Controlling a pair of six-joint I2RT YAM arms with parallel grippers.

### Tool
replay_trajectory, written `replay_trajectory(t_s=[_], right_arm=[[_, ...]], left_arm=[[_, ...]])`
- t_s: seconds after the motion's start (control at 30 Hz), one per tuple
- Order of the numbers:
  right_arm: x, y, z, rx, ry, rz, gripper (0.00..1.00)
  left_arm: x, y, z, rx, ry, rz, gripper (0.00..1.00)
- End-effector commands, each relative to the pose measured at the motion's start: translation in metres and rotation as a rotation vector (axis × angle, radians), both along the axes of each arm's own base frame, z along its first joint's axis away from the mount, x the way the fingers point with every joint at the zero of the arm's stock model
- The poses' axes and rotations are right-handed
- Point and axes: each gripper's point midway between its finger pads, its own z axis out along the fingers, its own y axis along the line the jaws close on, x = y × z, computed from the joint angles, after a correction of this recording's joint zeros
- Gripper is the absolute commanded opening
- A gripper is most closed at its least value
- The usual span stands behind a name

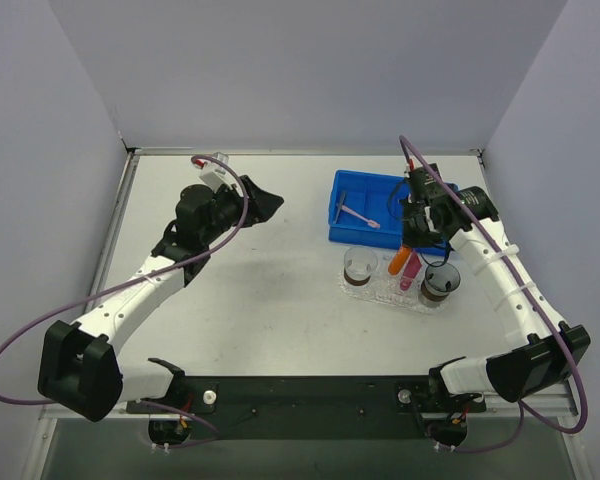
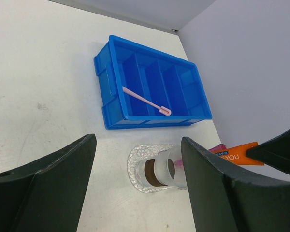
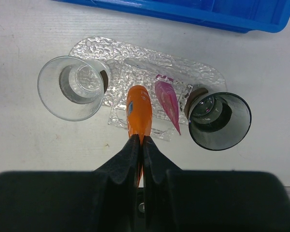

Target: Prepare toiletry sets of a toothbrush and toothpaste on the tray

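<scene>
The right gripper (image 3: 139,143) is pinched tight on the narrow tail of the orange toothpaste tube (image 3: 138,108). The tube's fat end reaches over the middle of the tray (image 3: 135,63); whether it touches the tray cannot be told. Just beside it, on the side of the dark cup (image 3: 220,121), the magenta toothpaste tube (image 3: 167,102) stands upright on the tray. A clear cup (image 3: 72,87) stands at the tray's opposite end.

The left gripper (image 1: 263,203) hangs over the far-left part of the desk (image 1: 280,300), well apart from the tray. Its jaws are spread wide with nothing between them.

The tray sits in the right half of the desk, just on the near side of the blue bin (image 2: 116,111), which stands toward the far-right corner. The toothbrush (image 2: 145,100) lies slantwise in the bin, across its dividers, apart from both grippers.

The desk top is plain off-white with faint scuffs. Pale grey-lilac walls (image 1: 310,70) close it in at the far edge and both side edges.
</scene>
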Motion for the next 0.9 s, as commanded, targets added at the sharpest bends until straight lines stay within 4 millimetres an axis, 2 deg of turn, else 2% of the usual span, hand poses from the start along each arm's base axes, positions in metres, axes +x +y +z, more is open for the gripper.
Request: replay_trajectory(t_s=[0.0, 0.2, 0.87], right_arm=[[0.004, -0.004, -0.004, -0.030, -0.014, -0.019, 0.00], [0.007, -0.004, -0.008, -0.029, -0.019, -0.029, 0.00], [0.016, -0.005, 0.005, -0.025, -0.079, -0.055, 0.00]], left_arm=[[0.007, -0.003, 0.027, -0.041, -0.066, -0.009, 0.81], [0.008, -0.004, 0.028, -0.043, -0.067, -0.012, 0.81], [0.010, -0.007, 0.028, -0.053, -0.056, -0.023, 0.81]])
